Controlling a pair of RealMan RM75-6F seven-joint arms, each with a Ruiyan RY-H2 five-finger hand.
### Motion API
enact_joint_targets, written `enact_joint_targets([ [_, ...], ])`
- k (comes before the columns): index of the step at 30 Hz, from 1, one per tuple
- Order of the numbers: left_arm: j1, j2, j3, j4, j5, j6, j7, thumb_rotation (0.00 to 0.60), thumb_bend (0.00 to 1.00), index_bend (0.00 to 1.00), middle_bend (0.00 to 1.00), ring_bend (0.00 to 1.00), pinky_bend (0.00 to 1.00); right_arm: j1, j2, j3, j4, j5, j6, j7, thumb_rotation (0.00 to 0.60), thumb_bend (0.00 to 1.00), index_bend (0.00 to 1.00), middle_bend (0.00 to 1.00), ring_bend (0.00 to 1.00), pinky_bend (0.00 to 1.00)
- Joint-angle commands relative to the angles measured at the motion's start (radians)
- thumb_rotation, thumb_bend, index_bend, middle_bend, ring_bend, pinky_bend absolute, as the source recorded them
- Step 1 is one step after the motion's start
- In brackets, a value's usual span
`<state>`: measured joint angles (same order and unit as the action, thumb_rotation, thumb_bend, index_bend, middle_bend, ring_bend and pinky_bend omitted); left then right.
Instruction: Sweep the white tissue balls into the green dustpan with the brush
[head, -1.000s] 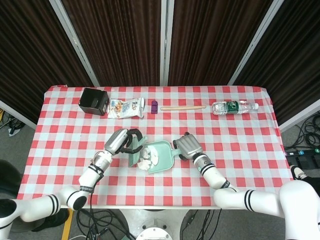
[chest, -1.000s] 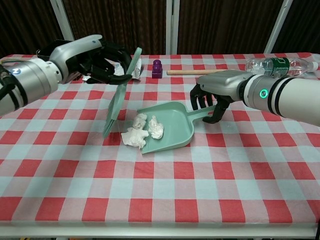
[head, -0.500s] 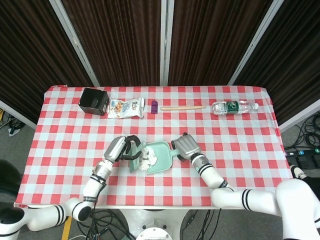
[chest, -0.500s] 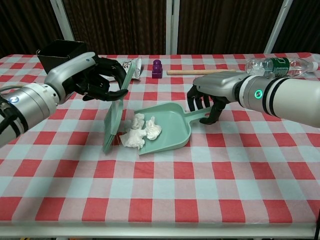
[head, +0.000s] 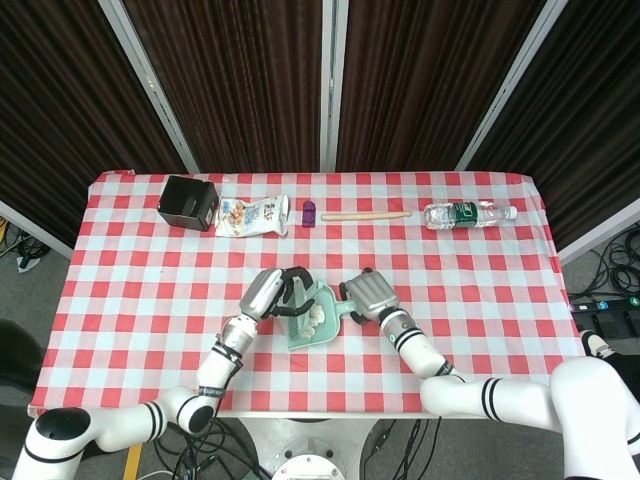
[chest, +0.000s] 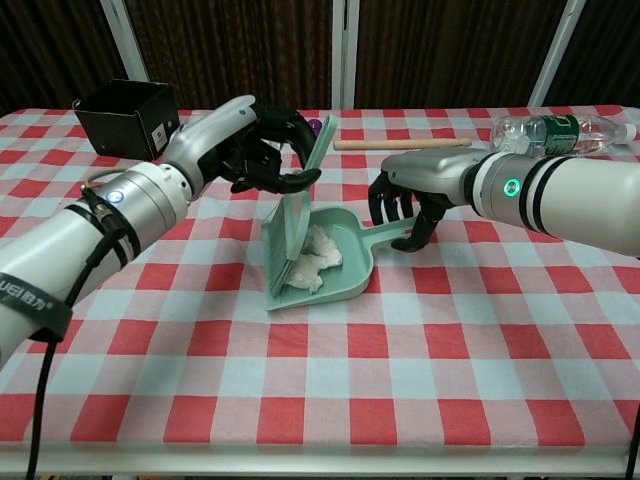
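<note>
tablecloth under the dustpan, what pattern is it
Red and white checks on the cloth tablecloth, clearest in the chest view, around the green plastic dustpan.

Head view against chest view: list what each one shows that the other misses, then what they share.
Only the head view shows the whole table from above, the floor and cables around it, and the snack packet in full.

Only the chest view shows from the side how the brush stands tilted at the mouth of the dustpan.

Both show the left hand holding the brush, the right hand at the dustpan handle, the tissue balls inside the pan, the black box and the water bottle.
</note>
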<state>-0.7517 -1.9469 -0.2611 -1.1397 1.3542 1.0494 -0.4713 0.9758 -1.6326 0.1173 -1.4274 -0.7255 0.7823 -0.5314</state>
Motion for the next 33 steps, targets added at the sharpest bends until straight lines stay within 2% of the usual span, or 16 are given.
enact_joint_targets([
  [1, -0.015, -0.01, -0.013, 0.007, 0.0, -0.008, -0.007, 0.6, 0.5, 0.56, 0.57, 0.77, 0.91, -0.003, -0.003, 0.006, 0.004, 0.001, -0.009, 0.023, 0.6, 0.4, 0.72, 0.62, 0.4, 0.2],
  [11, -0.029, 0.003, -0.025, -0.002, 0.019, 0.009, -0.02, 0.6, 0.5, 0.56, 0.57, 0.76, 0.91, -0.011, 0.0, 0.006, 0.027, -0.02, -0.024, 0.075, 0.6, 0.39, 0.7, 0.62, 0.39, 0.2],
  [15, 0.0, 0.055, -0.011, -0.059, 0.034, 0.04, -0.028, 0.6, 0.5, 0.56, 0.57, 0.76, 0.91, -0.013, 0.001, 0.001, 0.034, -0.027, -0.03, 0.084, 0.6, 0.36, 0.6, 0.6, 0.36, 0.21],
  [19, 0.038, 0.127, 0.015, -0.121, 0.05, 0.065, -0.027, 0.6, 0.5, 0.55, 0.57, 0.76, 0.91, -0.017, 0.004, -0.003, 0.032, -0.035, -0.022, 0.089, 0.6, 0.3, 0.44, 0.5, 0.29, 0.21],
  [23, 0.075, 0.205, 0.049, -0.159, 0.054, 0.072, 0.001, 0.6, 0.5, 0.55, 0.56, 0.76, 0.91, -0.021, 0.012, -0.008, 0.023, -0.037, -0.01, 0.084, 0.6, 0.19, 0.31, 0.41, 0.23, 0.2],
  [29, 0.094, 0.335, 0.096, -0.197, -0.009, -0.032, 0.133, 0.6, 0.5, 0.54, 0.54, 0.75, 0.91, -0.029, 0.029, -0.012, 0.0, -0.036, 0.001, 0.085, 0.6, 0.16, 0.23, 0.35, 0.22, 0.2],
  [33, 0.094, 0.368, 0.109, -0.19, -0.088, -0.077, 0.32, 0.6, 0.5, 0.53, 0.53, 0.74, 0.91, -0.043, 0.065, -0.007, -0.041, -0.052, 0.025, 0.098, 0.6, 0.15, 0.16, 0.32, 0.21, 0.2],
])
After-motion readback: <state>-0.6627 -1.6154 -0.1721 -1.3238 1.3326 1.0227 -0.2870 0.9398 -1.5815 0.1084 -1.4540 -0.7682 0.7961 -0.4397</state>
